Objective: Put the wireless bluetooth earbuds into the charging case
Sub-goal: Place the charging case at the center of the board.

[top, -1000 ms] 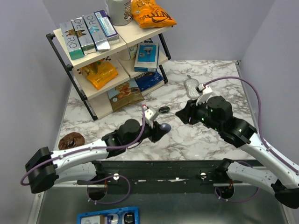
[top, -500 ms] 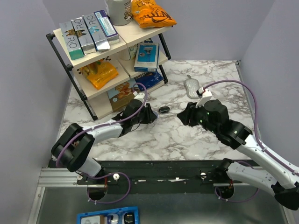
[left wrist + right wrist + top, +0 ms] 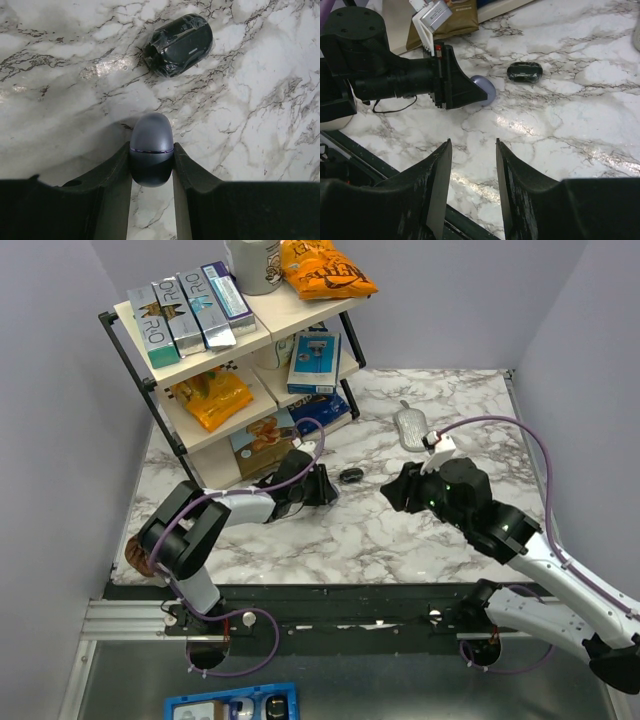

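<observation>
My left gripper (image 3: 151, 146) is shut on the charging case (image 3: 151, 150), a closed periwinkle oval held low over the marble. In the top view the left gripper (image 3: 326, 486) hides the case. The case shows in the right wrist view (image 3: 486, 90), sticking out of the left fingers. A glossy black oval object (image 3: 178, 38) lies just ahead of the case, also in the top view (image 3: 351, 475) and the right wrist view (image 3: 524, 72). My right gripper (image 3: 472, 143) is open and empty, hovering right of them (image 3: 392, 490). No earbuds are in view.
A three-tier shelf rack (image 3: 240, 340) with snack boxes and bags stands at the back left, close behind the left gripper. A grey oblong object (image 3: 410, 428) lies at the back centre-right. A brown round item (image 3: 135, 552) sits at the table's left edge.
My left arm has folded back and swung its gripper with the case away from the table's middle, up toward the black oval object and the shelf. The right gripper has barely moved.
</observation>
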Controlling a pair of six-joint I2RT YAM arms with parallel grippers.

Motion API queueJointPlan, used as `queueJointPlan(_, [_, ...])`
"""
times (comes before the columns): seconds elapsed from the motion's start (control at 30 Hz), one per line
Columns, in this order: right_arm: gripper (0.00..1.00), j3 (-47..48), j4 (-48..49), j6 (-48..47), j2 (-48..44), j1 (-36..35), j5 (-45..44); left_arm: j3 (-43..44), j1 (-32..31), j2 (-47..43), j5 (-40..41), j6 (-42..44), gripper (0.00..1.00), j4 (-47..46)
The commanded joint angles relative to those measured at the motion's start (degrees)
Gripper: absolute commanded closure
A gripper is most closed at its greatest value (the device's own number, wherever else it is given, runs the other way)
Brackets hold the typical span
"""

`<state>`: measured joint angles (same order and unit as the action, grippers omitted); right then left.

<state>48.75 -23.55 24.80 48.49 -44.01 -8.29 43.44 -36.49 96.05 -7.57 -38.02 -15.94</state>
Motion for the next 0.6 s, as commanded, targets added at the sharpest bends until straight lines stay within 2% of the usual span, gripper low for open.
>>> queueJointPlan(0.0, [0.51,-1.5,1.4,-0.8,-1.4,0.2,-1.6,1.0,0.7,1.2,-0.4,0.2,0.66,1.9])
queueJointPlan(0.03, [0.51,-1.6,1.4,-0.7,-1.5,0.2,-1.5,1.1,0.8,1.3,-0.1,0.4,0.57,2.6])
queueJointPlan(0.23, [0.51,-1.9,1.4,-0.8,-1.6,0.2,-2.0,0.9,1.3,1.3,0.7,1.6,0.44,6.1])
queueJointPlan(0.57, [0.51,-3.0,1.5,-0.7,-2.0,0.3,-2.2,-0.3,3.2,-2.9,3.0,4.4,0.34,12.4])
